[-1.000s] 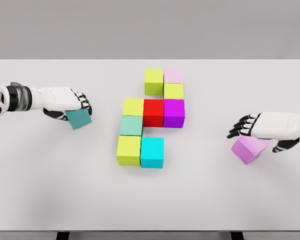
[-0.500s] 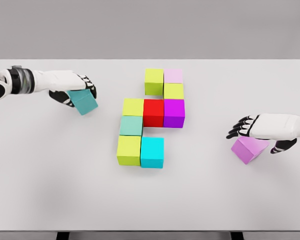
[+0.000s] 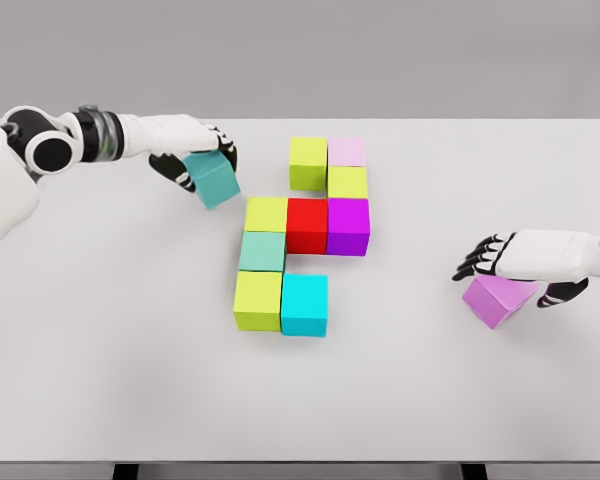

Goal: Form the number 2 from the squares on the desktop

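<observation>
White table (image 3: 100, 380) carries a block cluster (image 3: 300, 235). Left hand (image 3: 192, 150), arm outstretched, grips a tilted teal cube (image 3: 213, 180). Right hand (image 3: 525, 262) arches over a purple cube (image 3: 495, 298), fingers not yet closed on it.

No readable text, labels or numbers on any surface.

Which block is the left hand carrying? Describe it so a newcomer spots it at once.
On the white table, look left of the coloured block cluster. The left hand grips a teal block, tilted and apart from the rest.
</observation>
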### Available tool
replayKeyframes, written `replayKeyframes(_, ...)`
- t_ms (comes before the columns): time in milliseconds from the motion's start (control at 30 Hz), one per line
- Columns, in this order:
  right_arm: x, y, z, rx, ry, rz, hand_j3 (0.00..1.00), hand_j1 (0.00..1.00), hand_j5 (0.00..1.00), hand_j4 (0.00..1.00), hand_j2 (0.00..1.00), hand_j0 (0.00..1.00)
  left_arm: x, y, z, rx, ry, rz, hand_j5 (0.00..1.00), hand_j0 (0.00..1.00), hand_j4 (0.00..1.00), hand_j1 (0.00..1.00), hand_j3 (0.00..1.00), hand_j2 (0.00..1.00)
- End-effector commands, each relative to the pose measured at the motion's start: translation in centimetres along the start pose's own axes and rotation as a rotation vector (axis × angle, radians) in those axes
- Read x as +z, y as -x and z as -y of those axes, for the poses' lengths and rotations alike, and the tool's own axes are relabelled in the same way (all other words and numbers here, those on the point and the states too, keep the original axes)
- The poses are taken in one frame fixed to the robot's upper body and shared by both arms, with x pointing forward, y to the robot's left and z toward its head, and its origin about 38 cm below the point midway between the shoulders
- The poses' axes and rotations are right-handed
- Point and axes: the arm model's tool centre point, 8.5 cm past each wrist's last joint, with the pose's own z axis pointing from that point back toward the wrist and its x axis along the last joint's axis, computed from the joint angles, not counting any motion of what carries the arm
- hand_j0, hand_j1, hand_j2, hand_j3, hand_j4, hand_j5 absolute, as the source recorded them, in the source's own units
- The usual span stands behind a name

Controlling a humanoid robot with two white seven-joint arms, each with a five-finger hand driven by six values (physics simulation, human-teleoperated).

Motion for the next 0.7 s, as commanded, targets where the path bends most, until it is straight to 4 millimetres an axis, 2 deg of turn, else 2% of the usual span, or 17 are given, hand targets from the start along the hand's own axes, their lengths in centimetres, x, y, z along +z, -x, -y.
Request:
replayKeyframes(0,0.0,0.1,-0.1,0.003,-0.004,-0.006,0.91,0.91,0.91,0.91,0.91,0.91,-0.5,0.2,-0.2,0.039,-0.003,-0.045,0.45,0.45,0.45,0.45,0.45,0.45)
replayKeyframes(67,0.0,0.1,-0.1,0.009,-0.009,-0.010,0.87,0.87,0.87,0.87,0.87,0.87,-1.7,0.9,-1.2,0.110,-0.008,-0.111,0.46,0.46,0.46,0.46,0.46,0.46)
replayKeyframes(167,0.0,0.1,-0.1,0.009,-0.009,-0.010,0.70,0.70,0.70,0.70,0.70,0.70,-3.5,1.1,-2.6,0.192,-0.012,-0.177,0.46,0.46,0.46,0.46,0.46,0.46)
replayKeyframes(200,0.0,0.1,-0.1,0.009,-0.009,-0.010,0.70,0.70,0.70,0.70,0.70,0.70,-4.5,0.7,-2.6,0.218,-0.004,-0.198,0.47,0.47,0.47,0.47,0.47,0.47)
replayKeyframes(267,0.0,0.1,-0.1,0.010,-0.009,-0.009,0.69,0.69,0.69,0.69,0.69,0.69,-5.1,0.6,-3.8,0.252,-0.012,-0.237,0.47,0.47,0.47,0.47,0.47,0.47)
replayKeyframes(333,0.0,0.1,-0.1,0.010,-0.009,-0.009,0.64,0.64,0.64,0.64,0.64,0.64,-6.1,0.2,-3.7,0.294,-0.002,-0.267,0.47,0.47,0.47,0.47,0.47,0.47)
replayKeyframes(467,0.1,0.2,0.2,0.014,-0.004,-0.013,0.63,0.63,0.63,0.63,0.63,0.63,-8.1,-1.1,-3.4,0.341,0.019,-0.280,0.47,0.47,0.47,0.47,0.47,0.47)
replayKeyframes(600,0.3,0.2,0.5,0.016,0.003,-0.015,0.63,0.63,0.63,0.63,0.63,0.63,-8.4,-0.8,-3.5,0.379,-0.008,-0.336,0.46,0.46,0.46,0.46,0.46,0.46)
replayKeyframes(667,0.3,0.2,0.8,0.021,0.012,-0.015,0.63,0.63,0.63,0.63,0.63,0.63,-8.6,-0.8,-4.2,0.407,-0.050,-0.393,0.46,0.46,0.46,0.46,0.46,0.46)
